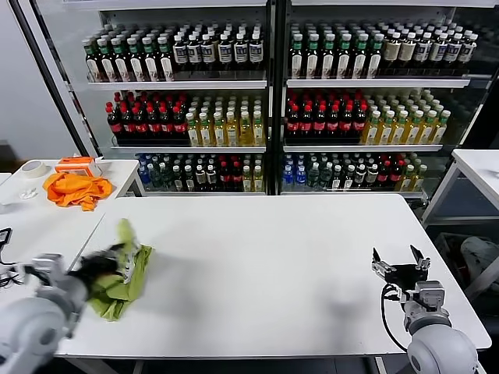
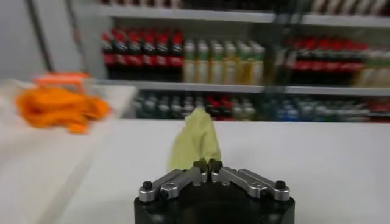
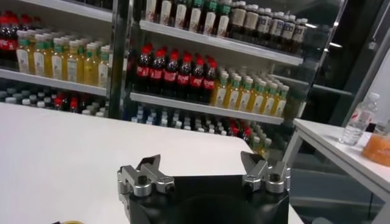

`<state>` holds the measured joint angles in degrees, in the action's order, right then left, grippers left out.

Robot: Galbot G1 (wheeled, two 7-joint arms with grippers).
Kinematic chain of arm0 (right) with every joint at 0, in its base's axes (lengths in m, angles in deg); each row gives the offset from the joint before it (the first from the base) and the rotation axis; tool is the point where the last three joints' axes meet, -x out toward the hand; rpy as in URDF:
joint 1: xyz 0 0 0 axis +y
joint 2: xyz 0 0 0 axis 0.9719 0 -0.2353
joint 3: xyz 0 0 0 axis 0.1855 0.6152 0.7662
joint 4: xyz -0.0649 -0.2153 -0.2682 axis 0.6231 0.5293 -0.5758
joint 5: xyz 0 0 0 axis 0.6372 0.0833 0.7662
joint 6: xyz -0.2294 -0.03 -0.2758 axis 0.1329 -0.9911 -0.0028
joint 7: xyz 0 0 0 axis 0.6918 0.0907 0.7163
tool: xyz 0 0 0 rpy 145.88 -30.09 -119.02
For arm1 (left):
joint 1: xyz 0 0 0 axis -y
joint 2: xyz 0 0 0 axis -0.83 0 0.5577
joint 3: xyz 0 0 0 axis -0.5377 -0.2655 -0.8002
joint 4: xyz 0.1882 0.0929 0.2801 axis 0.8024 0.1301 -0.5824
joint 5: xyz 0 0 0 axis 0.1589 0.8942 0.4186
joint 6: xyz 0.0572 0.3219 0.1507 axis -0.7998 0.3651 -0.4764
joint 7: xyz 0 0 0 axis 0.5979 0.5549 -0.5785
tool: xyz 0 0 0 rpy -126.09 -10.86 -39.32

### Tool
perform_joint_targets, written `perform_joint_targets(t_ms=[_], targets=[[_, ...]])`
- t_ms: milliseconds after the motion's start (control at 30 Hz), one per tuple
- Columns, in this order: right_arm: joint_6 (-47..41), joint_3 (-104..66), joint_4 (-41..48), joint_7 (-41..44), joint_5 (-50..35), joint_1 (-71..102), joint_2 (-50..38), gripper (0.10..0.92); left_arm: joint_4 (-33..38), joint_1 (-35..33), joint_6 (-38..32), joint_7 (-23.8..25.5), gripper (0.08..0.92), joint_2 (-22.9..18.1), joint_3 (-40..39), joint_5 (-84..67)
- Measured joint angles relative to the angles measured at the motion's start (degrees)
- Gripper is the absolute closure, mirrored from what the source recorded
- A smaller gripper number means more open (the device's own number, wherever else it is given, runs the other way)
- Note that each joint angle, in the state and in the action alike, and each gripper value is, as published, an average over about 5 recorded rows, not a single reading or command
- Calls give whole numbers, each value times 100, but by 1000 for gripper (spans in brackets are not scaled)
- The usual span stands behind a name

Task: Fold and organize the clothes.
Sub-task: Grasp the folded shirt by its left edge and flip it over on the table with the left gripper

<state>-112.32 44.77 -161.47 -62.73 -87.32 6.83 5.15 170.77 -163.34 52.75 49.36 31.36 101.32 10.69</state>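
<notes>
The light yellow-green polo shirt [image 1: 123, 273] lies bunched at the left end of the white table [image 1: 265, 257], one corner lifted upward. My left gripper [image 1: 115, 259] is shut on that fabric. In the left wrist view the shirt [image 2: 195, 143] rises as a peak straight from the left gripper [image 2: 208, 165], whose jaws are pressed together on the cloth. My right gripper [image 1: 400, 263] hovers open over the table's right front part, far from the shirt. In the right wrist view the right gripper [image 3: 202, 167] has its fingers spread wide with nothing between them.
An orange cloth [image 1: 76, 189] lies on a side table [image 1: 117, 173] at the back left, beside an orange box [image 1: 78, 165] and a tape roll [image 1: 33, 167]. Shelves of bottles [image 1: 265, 101] stand behind. Another white table [image 1: 479, 167] is at the right.
</notes>
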Motion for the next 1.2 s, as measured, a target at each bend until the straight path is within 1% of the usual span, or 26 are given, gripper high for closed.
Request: perform_joint_targets(t_ms=[133,233,367,467,600,767,1000,1100,1200], targets=[[-4,-16,-59,0,73,29,2,203,290,139,23,-40,911,-466,-549,90],[18,-39,-48,29,71,5,-50,203,407,277,34,-42,911,-662,-773,179],[49,-18,16,66,26,-52,-127,203,473,431,45,3,911,-749,-916,309],[60,19,64,83,-4,-106,-157,203,452,496,54,70,911,-721,-918,454],[63,73,102,94,-15,-166,-149,203,346,503,69,189,911,-524,-716,666],[80,92,159,124,-20,-194,-104,203,157,332,86,383,911,-52,-132,933],[110,124,237,161,-10,-239,-13,203,-162,-315,91,819,911,661,1084,1586],[112,147,250,165,6,-258,28,203,-272,-573,91,1044,911,846,1494,2036],[112,154,249,166,19,-251,50,203,-329,-706,90,1223,911,929,1670,2528]])
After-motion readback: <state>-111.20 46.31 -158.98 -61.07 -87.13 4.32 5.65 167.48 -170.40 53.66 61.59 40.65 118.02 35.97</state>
